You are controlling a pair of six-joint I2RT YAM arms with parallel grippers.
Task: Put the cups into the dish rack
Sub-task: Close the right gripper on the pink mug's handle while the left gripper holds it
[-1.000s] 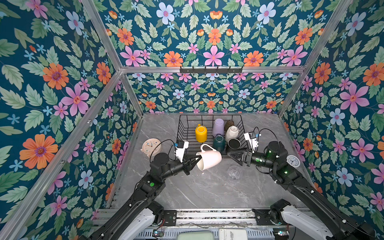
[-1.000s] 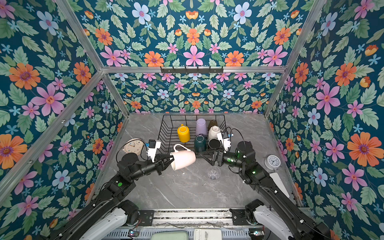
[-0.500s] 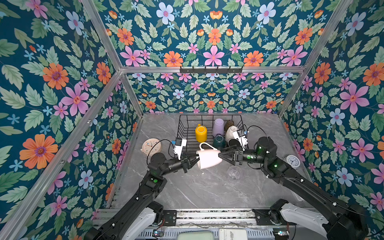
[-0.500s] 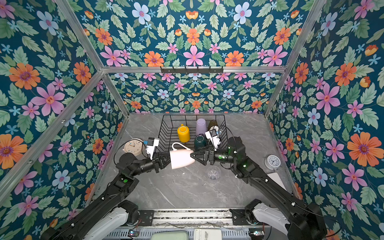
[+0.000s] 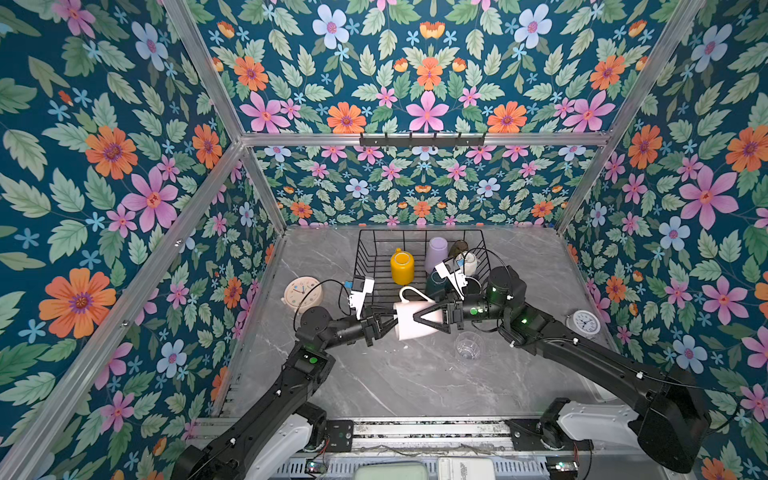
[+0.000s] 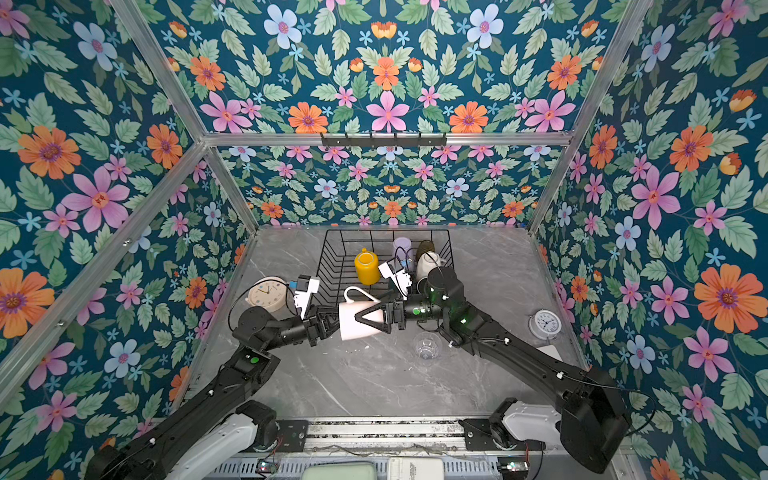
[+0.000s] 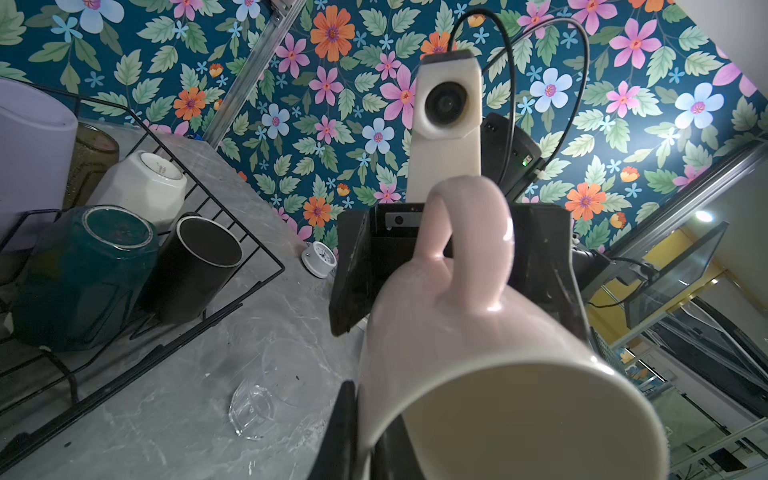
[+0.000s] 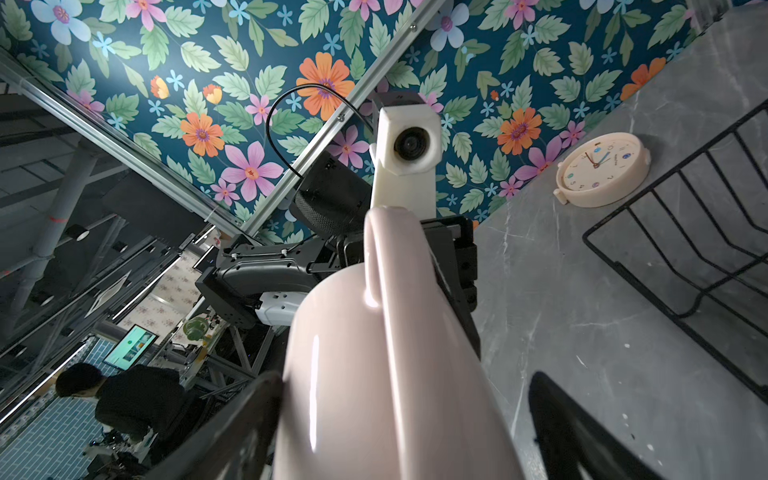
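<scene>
**Dish rack** (image 5: pixel 365 259): left half open from above. Yellow mug (image 5: pixel 402 268) stands at centre. Right half is crowded by lilac tumbler (image 5: pixel 436 249), white mug (image 7: pixel 141 187), dark-green mug (image 7: pixel 83 266) and black mug (image 7: pixel 195 266). Front rim is barred by pale-pink mug (image 5: pixel 404 330), which hangs between left gripper (image 5: pixel 390 323) and right gripper (image 5: pixel 415 322). Clear glass (image 5: pixel 468 347) lies before the right front corner.

Dish rack (image 5: pixel 362 266) far centre on table (image 5: pixel 395 386); 6 cups (image 5: pixel 402 268) in it. Mug (image 5: pixel 405 330) just near of rack, between left gripper (image 5: pixel 390 323) and right gripper (image 5: pixel 415 320). Glass (image 5: pixel 468 347) on table, near-right of mug. Left clock (image 5: pixel 302 292) left of rack; right clock (image 5: pixel 586 322) far right.

Numerals on pink clock (image 8: pixel 602 174) (hours)
</scene>
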